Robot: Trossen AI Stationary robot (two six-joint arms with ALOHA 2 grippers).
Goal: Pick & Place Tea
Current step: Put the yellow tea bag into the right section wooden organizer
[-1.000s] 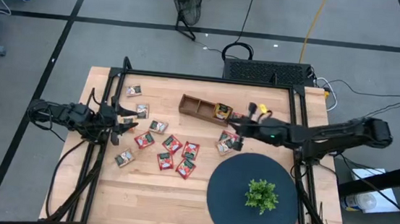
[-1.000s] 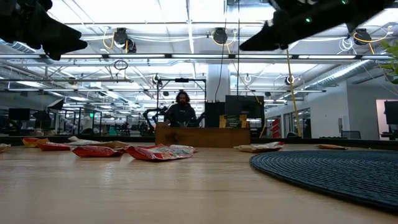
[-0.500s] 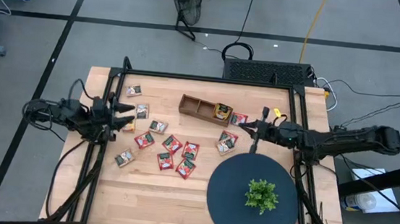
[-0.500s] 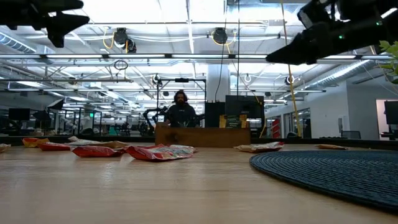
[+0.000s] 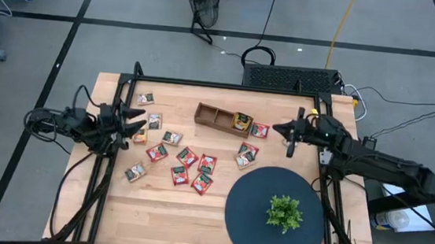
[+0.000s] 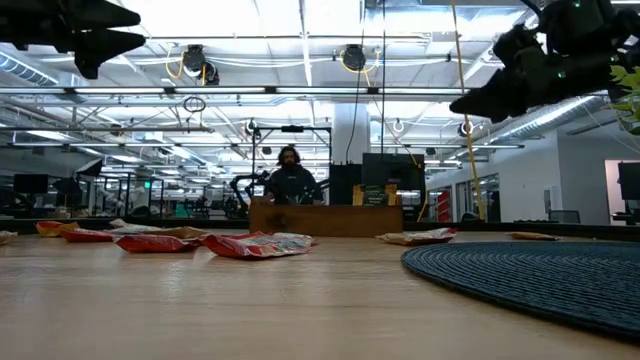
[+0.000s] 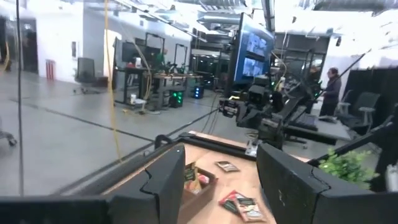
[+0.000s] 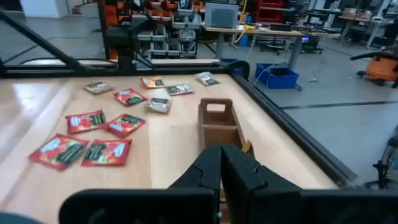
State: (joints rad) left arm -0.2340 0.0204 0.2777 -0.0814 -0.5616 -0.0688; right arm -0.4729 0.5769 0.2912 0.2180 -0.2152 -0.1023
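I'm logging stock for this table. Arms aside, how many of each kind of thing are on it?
Tea sachets: 15, one of them in the tray
Wooden tray: 1
Round dark mat: 1
Small green plant: 1
Total: 18

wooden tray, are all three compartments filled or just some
Just some. In the high view, only the wooden tray's right-end compartment holds a sachet; the other two show bare wood.
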